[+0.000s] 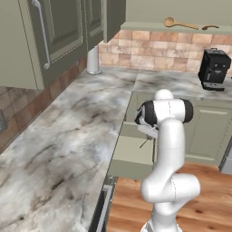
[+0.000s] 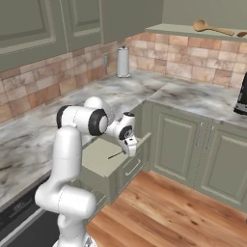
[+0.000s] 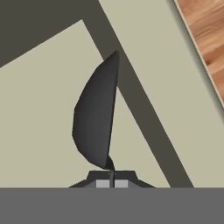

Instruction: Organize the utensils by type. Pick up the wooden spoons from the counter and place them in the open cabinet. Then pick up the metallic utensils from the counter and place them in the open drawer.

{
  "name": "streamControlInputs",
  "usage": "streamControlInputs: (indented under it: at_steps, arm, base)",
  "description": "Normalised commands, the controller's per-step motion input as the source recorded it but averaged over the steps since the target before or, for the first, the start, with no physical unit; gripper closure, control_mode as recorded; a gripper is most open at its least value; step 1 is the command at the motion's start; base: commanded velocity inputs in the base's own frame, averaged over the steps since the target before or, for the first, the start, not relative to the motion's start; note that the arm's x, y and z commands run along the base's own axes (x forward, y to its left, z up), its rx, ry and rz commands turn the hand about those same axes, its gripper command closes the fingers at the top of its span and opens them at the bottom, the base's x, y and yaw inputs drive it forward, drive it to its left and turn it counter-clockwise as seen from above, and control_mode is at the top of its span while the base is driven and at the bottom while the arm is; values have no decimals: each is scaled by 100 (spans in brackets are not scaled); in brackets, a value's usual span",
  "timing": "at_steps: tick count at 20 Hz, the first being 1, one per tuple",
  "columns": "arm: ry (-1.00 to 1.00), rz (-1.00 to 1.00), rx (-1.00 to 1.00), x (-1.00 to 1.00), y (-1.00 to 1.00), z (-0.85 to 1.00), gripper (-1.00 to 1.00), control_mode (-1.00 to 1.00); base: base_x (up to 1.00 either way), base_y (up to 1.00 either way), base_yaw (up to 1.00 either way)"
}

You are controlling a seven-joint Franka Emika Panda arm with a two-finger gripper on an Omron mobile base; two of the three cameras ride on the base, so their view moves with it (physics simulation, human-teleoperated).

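The gripper (image 3: 112, 183), its two fingers pressed together, pinches the thin neck of a dark grey metal spoon (image 3: 97, 116) whose bowl points away from the hand. The spoon hangs above the pale bottom of the open drawer (image 3: 48, 113), near the drawer's front wall, with the wooden floor (image 3: 204, 39) beyond. In the right base view the gripper (image 2: 130, 147) hangs over the drawer (image 2: 99, 157), which juts out from the green base units, and a thin dark utensil (image 2: 116, 155) shows against the drawer bottom just beside the fingers; whether it touches the bottom cannot be told. Two wooden spoons, a large light one (image 1: 179, 23) and a smaller dark one (image 1: 210, 27), lie on the cabinet shelf (image 1: 149, 27) above the marble counter (image 1: 68, 131). A black coffee machine (image 1: 214, 69) and a paper towel roll (image 1: 93, 60) stand on the counter.
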Motion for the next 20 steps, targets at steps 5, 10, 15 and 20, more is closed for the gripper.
streamControlInputs:
  at_steps: [5,10,15,20]
  arm:
    - [0,0,0,-24,-43,-60,100,-100]
    - [0,0,0,-22,-42,-63,100,-100]
    - [0,0,0,-20,-42,-62,100,-100]
    - [0,0,0,-20,-43,-60,100,-100]
  base:
    - [0,0,0]
    - [0,0,0]
    - [0,0,0]
    - [0,0,0]
